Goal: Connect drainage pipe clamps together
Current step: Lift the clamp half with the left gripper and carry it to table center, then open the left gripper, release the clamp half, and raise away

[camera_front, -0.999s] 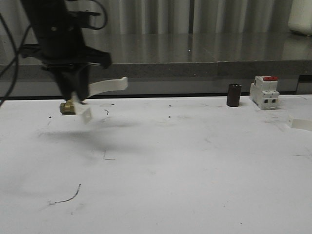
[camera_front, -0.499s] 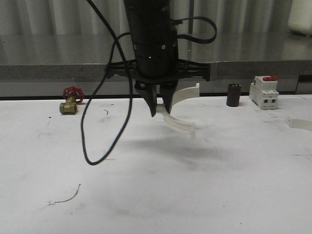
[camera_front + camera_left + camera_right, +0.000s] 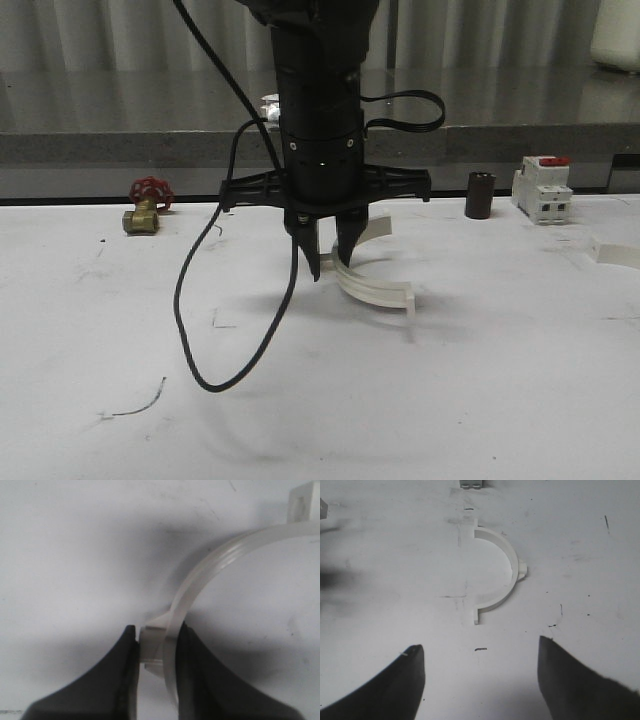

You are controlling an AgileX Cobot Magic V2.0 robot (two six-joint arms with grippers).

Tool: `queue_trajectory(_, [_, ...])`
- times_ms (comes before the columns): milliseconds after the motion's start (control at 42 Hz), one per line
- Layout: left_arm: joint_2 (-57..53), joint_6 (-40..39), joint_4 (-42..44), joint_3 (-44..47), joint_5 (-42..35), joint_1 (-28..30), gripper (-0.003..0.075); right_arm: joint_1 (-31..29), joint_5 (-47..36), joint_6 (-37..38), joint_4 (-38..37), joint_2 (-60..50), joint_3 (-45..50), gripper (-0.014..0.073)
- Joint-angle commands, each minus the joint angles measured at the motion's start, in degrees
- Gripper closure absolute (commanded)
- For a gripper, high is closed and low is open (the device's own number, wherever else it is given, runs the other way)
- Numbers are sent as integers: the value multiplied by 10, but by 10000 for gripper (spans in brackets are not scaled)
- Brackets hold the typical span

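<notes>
The left gripper (image 3: 327, 262) is holding one white plastic semicircular clamp half (image 3: 372, 285) just above the white tabletop (image 3: 480, 380), jaws clamped on the small nub mid-arc. The other half (image 3: 496, 575) is lying flat under the right gripper (image 3: 481, 677), jaws apart.

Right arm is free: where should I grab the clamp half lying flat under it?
Pinch the clamp half mid-arc, probably from straight above, one finger inside the curve, one outside beside the small nub. It lies flat and untouched below the open right gripper fingers.
</notes>
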Motion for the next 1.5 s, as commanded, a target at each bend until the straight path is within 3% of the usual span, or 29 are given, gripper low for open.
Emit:
queue_trajectory(0, [-36,-16,-6,-18,-23,4,740,1,-34,-2,-6,0,-15,86])
queue_trajectory(642, [-8,-19,-34,-18,-28,4,731,1,-34,-2,-6,0,-15,86])
queue_trajectory(737, [-8,-19,-37,-18,-29,4,665,1,-34,-2,-6,0,-15,86])
queue_trajectory(999, [-8,-19,-45,-18,-29,4,386,1,-34,-2,-6,0,-15,86])
queue_trajectory(1261, [-37,45,-45,-18,-34,6,371,1,-34,-2,-6,0,-15,86])
queue_trajectory(1475, [-115,186,-32,-18,-37,21,372,1,-34,-2,-6,0,-15,86])
